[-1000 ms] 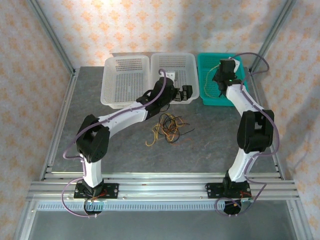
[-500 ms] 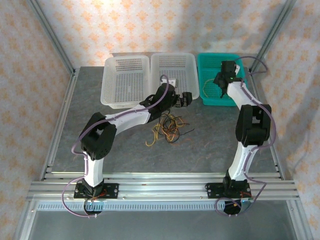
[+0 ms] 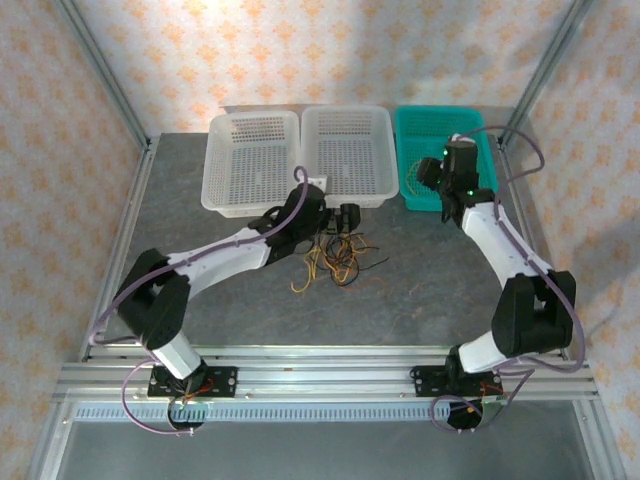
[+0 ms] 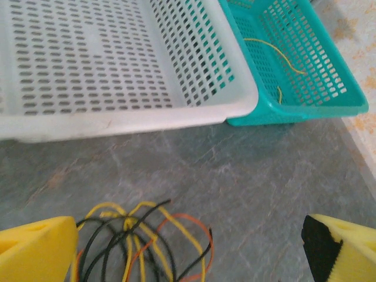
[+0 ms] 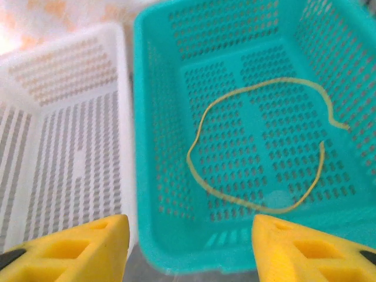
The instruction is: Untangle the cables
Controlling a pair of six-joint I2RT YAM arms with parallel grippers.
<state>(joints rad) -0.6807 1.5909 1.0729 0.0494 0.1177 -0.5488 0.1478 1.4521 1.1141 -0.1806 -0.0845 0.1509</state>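
A tangle of thin yellow, black and reddish-brown cables (image 3: 335,256) lies on the grey table in front of the white baskets; the left wrist view has it low at the left (image 4: 141,244). My left gripper (image 3: 345,217) hovers open just behind the tangle, its yellow fingertips (image 4: 35,249) wide apart and holding nothing. One yellow cable (image 5: 258,144) lies loose in the teal basket (image 3: 470,130). My right gripper (image 3: 428,170) hangs open above that basket's near left corner, with nothing between its yellow pads (image 5: 76,247).
Two white perforated baskets (image 3: 255,190) (image 3: 345,120) stand side by side at the back, left of the teal basket (image 5: 147,194). Metal frame posts rise at both back corners. Bare grey table stretches in front of the tangle towards the arm bases.
My left gripper moved left and nearer, from the white basket's front rim to just behind the tangle. My right arm swung out to the right, its gripper staying over the teal basket.
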